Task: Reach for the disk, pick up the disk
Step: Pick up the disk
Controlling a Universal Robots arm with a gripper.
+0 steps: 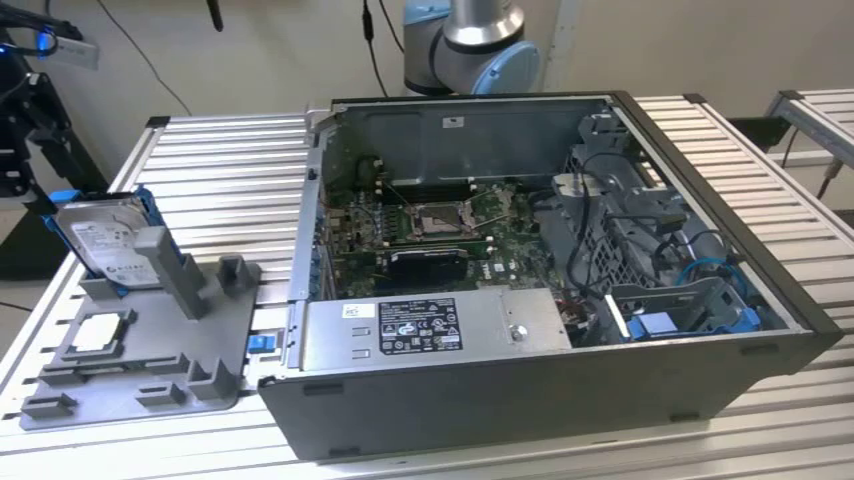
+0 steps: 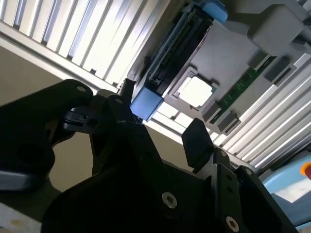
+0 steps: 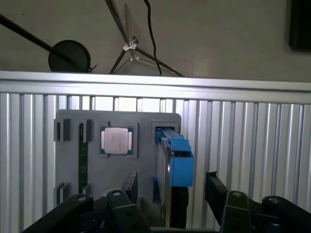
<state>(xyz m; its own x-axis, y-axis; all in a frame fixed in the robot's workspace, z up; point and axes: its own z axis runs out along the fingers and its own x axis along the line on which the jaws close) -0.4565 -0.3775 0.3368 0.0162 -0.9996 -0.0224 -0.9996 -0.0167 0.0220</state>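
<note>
The disk [image 1: 104, 238], silver with a white label and a blue bracket, stands on edge at the far end of a grey holder tray [image 1: 220, 340] at the exterior view's left. In both wrist views I see it edge-on, as a blue bracket end [image 3: 181, 164] [image 2: 146, 104] with the dark drive edge behind it. My gripper [image 3: 171, 188] [image 2: 163, 116] is open. One black finger [image 3: 130, 184] lies to one side of the disk's line and the other finger [image 3: 212, 185] to the other side. The fingers stand apart from the disk, and nothing is held.
A small square processor chip [image 3: 116, 141] [image 1: 100, 333] lies in the same grey tray. An open computer case [image 1: 534, 300] with its mainboard exposed fills the middle of the slatted aluminium table [image 1: 227, 160]. The arm's base [image 1: 470, 45] stands behind the case.
</note>
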